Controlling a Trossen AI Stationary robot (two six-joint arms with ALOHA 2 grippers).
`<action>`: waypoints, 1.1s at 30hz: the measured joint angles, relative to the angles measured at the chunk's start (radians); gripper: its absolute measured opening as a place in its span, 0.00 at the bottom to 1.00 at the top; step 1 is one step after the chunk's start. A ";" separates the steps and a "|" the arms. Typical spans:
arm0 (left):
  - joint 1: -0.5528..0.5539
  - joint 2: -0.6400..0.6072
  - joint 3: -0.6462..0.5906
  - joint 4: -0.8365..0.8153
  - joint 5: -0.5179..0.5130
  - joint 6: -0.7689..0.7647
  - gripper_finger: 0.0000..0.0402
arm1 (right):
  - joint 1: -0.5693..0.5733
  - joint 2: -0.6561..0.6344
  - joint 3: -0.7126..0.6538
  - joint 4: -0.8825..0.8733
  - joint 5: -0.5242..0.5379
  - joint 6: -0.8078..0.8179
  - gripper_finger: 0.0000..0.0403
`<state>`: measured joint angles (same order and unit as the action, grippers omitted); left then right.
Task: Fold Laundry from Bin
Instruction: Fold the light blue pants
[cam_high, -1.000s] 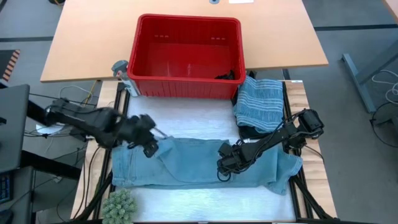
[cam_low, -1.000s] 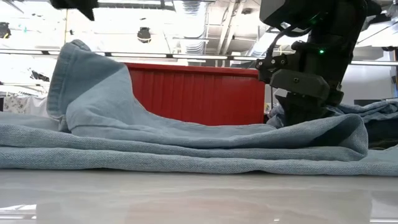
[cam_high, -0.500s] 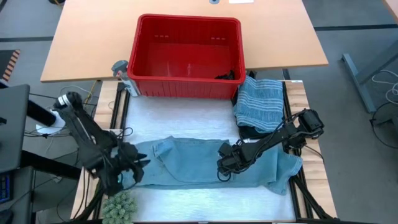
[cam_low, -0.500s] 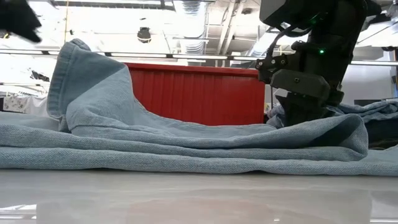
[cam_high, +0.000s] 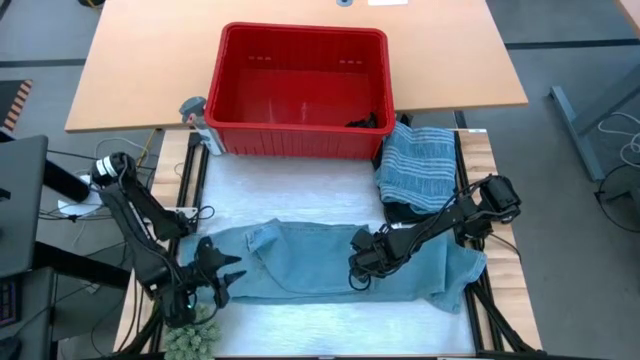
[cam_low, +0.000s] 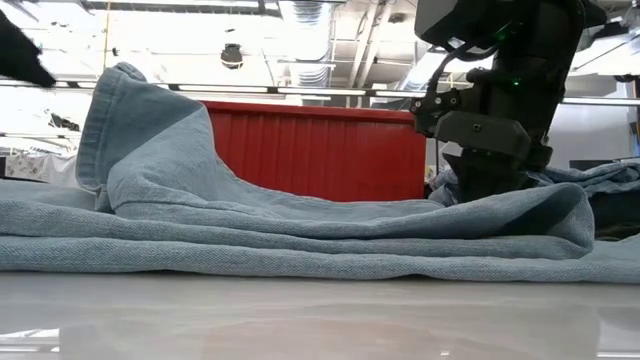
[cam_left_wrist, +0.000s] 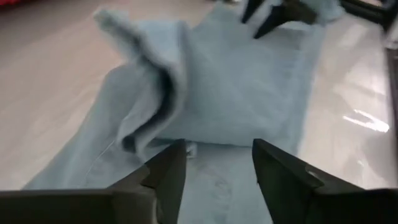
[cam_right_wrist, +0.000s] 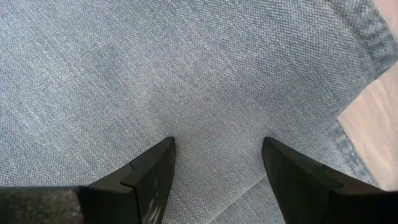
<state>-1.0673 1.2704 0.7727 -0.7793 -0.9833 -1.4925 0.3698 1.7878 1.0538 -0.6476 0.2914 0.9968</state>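
**Left arm above fold; right arm pins garment**

Since the earlier frames, the left arm has come lower and moved a little towards the near side, still over the garment's left end. The left gripper (cam_high: 212, 278) now sits at the left end of the light blue garment (cam_high: 320, 262), fingers apart with nothing between them; in the left wrist view, the fingers (cam_left_wrist: 166, 174) point at the folded-over end without touching it. The folded flap stands raised at that end in the low view, not pressed flat.

At centre, the garment lies as a long band across the white mat (cam_high: 290, 185). The red bin (cam_high: 300, 148) stands behind it, holding only a small dark item in its right corner.

To the right, the right gripper (cam_high: 362, 262) rests fingers-down on the garment, spread wide, pressing cloth and not pinching it. The striped cloth (cam_high: 418, 160) lies folded beside the bin on a dark garment.

Judgement: one fold has been released; the flap likely needs smoothing before the next fold.
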 joint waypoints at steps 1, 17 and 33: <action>0.003 -0.008 0.014 0.001 0.009 0.039 0.45 | 0.000 0.000 0.000 0.000 -0.001 0.000 0.67; 0.125 -0.009 -0.067 -0.108 0.106 0.013 0.64 | -0.006 0.000 0.000 0.002 -0.028 -0.001 0.67; 0.257 -0.007 -0.179 0.308 0.084 0.322 0.60 | -0.005 0.000 0.000 0.001 -0.042 -0.001 0.67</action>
<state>-0.8102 1.2636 0.5941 -0.4710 -0.8988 -1.1701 0.3649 1.7878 1.0538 -0.6464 0.2493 0.9958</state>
